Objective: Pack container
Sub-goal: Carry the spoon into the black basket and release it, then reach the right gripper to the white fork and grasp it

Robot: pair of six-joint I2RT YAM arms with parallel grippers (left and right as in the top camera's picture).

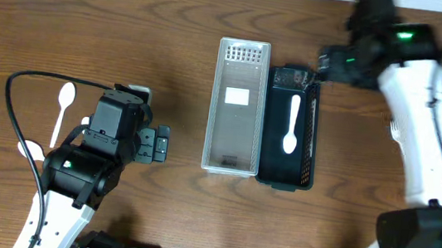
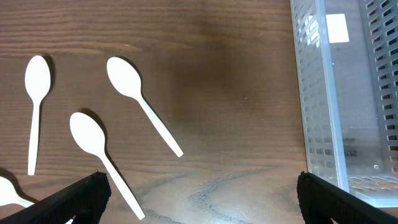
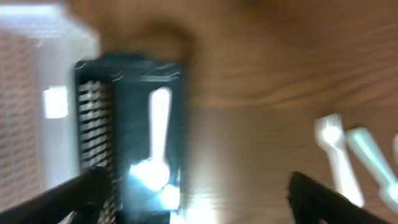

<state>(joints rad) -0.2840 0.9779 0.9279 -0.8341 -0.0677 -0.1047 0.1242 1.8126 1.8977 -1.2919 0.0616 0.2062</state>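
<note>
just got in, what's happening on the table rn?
Packing cutlery into baskets. One white spoon lies in the black basket, and the right gripper hangs over that basket's far end with its jaws open and empty. The clear basket beside it holds no cutlery. The left gripper, jaws open too, hovers over loose white spoons on the table, none picked up yet.

Overhead straight down; 2 wrist cams low, all share clear tray [image 1: 233, 138].

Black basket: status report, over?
Left fingers and right fingers open, empty. One white spoon lying in black basket. More spoons loose on table. Nothing blocking.
</note>
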